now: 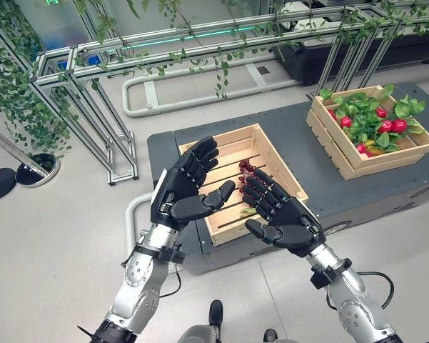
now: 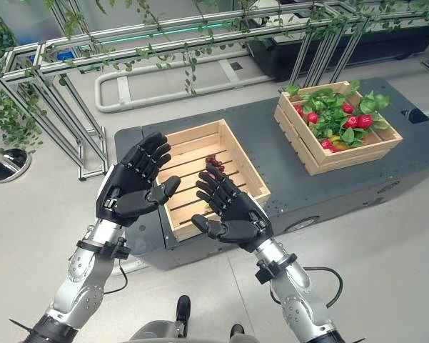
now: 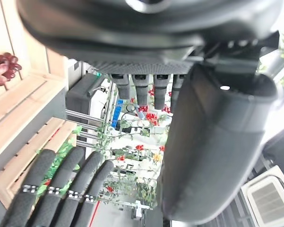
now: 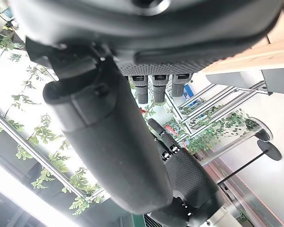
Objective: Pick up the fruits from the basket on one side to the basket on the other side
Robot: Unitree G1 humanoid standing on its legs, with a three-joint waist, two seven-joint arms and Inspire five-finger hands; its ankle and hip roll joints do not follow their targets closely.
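I am holding my left hand (image 1: 180, 187) and right hand (image 1: 282, 218) empty with fingers spread, over the centre-frame wooden crate (image 1: 268, 153) containing dark red grapes (image 1: 246, 167).

Pale grey floor (image 1: 50, 271). Dark low table (image 1: 385, 179) at centre. Behind it, an aluminium frame (image 1: 93, 93) draped with green vines (image 1: 14, 100); round black stand bases (image 1: 36, 169) at left.
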